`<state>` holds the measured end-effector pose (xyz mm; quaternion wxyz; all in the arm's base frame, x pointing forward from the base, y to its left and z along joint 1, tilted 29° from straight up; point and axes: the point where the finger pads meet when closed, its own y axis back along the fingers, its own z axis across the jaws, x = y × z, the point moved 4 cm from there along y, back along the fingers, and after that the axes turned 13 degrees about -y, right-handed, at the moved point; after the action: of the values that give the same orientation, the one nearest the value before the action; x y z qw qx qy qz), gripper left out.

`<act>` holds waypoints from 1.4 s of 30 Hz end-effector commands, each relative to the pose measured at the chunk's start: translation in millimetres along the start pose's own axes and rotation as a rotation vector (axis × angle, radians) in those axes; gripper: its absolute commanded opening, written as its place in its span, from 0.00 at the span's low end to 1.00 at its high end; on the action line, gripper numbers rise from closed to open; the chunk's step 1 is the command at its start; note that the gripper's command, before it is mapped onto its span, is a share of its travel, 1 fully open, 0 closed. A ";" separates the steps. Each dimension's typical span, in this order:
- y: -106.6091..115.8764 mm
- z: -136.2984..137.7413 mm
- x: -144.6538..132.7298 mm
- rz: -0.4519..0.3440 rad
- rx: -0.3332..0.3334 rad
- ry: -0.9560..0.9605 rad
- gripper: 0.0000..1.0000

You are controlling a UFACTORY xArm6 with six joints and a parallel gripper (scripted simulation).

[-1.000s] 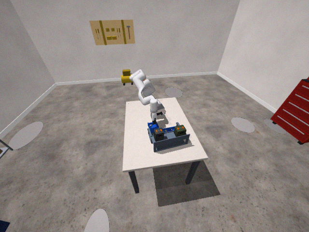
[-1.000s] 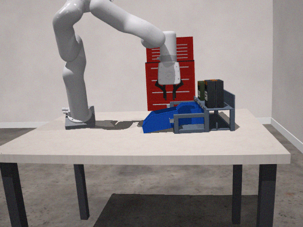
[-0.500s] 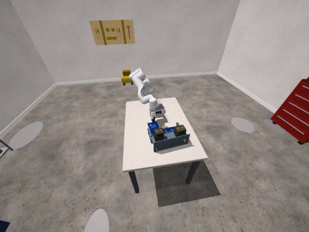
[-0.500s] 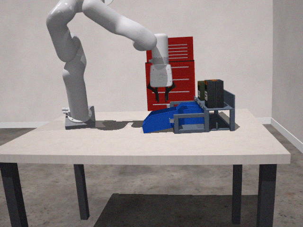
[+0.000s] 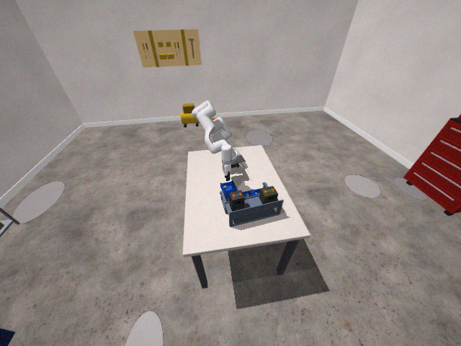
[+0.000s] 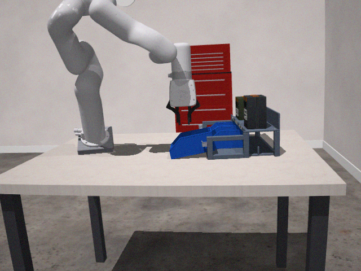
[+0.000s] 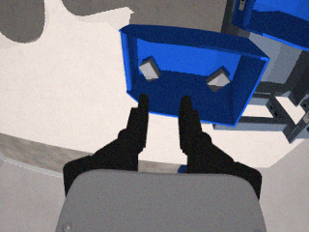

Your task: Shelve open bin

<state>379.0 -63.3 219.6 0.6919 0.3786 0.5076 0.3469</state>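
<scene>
Our jaws (image 5: 227, 176) (image 6: 184, 121) stand partway open, rather narrow, with nothing between them, above the blue open bin (image 5: 227, 187) (image 6: 188, 143) (image 7: 185, 84). That bin sits tilted at the front of the grey shelf (image 5: 255, 215) (image 6: 276, 143) (image 7: 241, 121), its low end down by the bench (image 5: 208, 234) (image 6: 163, 175) (image 7: 63, 87). We see two grey parts (image 7: 183, 74) inside it.

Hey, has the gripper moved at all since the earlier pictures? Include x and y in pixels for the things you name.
Yes. In the exterior view, the gripper (image 5: 227, 179) (image 6: 184, 123) (image 7: 164, 106) has moved away from the shelf (image 5: 255, 216) (image 6: 276, 143) (image 7: 256, 124) and slightly down against the red cabinet (image 5: 433, 167) (image 6: 214, 101).
</scene>
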 end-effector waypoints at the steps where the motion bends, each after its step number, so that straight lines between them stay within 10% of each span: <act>1: -8.7 -37.4 -9.0 0.001 -0.004 -0.001 0.33; 42: -15.1 -61.6 -14.7 0.001 -0.004 -0.001 0.33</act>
<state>316.2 -72.7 199.4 0.6919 0.3783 0.5075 0.3473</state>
